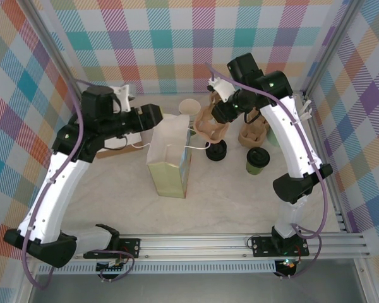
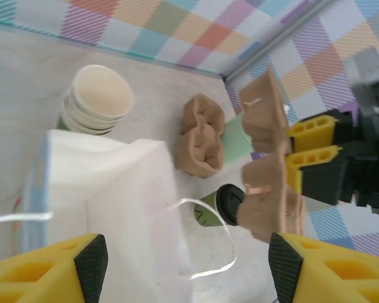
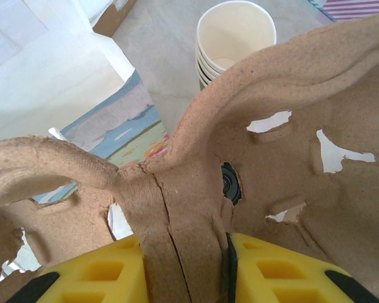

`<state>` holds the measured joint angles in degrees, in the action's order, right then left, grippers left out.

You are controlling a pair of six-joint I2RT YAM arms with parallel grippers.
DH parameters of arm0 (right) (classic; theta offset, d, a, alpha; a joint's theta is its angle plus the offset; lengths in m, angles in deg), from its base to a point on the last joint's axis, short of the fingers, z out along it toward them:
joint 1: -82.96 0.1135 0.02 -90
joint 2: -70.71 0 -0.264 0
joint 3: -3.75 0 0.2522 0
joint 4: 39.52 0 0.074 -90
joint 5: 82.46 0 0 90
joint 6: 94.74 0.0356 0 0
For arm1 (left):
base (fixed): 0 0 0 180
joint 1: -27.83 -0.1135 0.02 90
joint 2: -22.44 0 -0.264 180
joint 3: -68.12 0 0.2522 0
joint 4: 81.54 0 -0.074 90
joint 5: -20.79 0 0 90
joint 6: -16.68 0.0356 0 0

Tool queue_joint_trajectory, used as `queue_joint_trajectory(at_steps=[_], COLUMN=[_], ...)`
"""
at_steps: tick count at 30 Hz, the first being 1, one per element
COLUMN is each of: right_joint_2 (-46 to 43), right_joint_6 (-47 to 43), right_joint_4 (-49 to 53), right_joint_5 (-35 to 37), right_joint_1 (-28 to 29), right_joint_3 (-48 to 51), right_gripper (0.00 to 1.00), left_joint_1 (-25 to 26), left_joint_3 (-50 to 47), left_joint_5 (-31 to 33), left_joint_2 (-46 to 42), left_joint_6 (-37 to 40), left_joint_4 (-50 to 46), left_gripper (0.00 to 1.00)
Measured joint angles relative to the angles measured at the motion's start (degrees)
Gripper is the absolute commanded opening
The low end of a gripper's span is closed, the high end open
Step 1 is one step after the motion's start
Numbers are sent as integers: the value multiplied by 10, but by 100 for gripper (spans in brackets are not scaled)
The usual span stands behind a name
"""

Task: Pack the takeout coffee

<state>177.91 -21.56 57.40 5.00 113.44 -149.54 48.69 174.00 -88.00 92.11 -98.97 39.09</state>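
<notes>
At my left, my left gripper (image 2: pixel 188 262) hangs over the white bag (image 1: pixel 167 161), jaws spread wide, gripping nothing. Right of the bag, my right gripper (image 3: pixel 183 268) is clenched on a pulp carrier (image 3: pixel 271 107). Farther right, the coffee (image 1: pixel 258 160) stands upright on the table (image 1: pixel 227 196), beside my right arm.

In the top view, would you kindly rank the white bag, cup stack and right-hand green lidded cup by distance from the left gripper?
1. White bag, right at the left gripper.
2. Cup stack, just beyond the bag's far corner.
3. Green lidded cup, far off to the right.
</notes>
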Motion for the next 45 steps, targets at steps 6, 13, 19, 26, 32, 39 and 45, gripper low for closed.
queue_joint_trajectory(at_steps=[6, 13, 19, 26, 32, 39, 45], right_joint_2=[-10, -14, -12, 29, 67, 85, 106], right_joint_6=[6, 42, 79, 129, 158, 174, 177], right_joint_4=[-15, -49, -74, -101, -112, -112, -111], right_joint_5=[-38, -118, -195, -273, -318, -348, -356], right_joint_1=[0, 19, 53, 81, 97, 101, 101], right_joint_3=[0, -1, -1, -7, -7, -7, -8], right_gripper=[33, 33, 33, 32, 32, 32, 32], left_joint_1=[-93, -155, -157, -157, -157, -157, -157], left_joint_3=[-40, -96, -152, -219, -278, -297, -316], left_joint_5=[-37, -102, -153, -189, -235, -254, -257], left_joint_2=[-35, -75, -98, -103, -102, -97, -95], left_joint_6=[0, -3, -4, -7, -18, -17, -5], left_joint_4=[-36, -42, -36, -18, 13, 23, 22], left_gripper=[72, 72, 72, 72, 72, 69, 65])
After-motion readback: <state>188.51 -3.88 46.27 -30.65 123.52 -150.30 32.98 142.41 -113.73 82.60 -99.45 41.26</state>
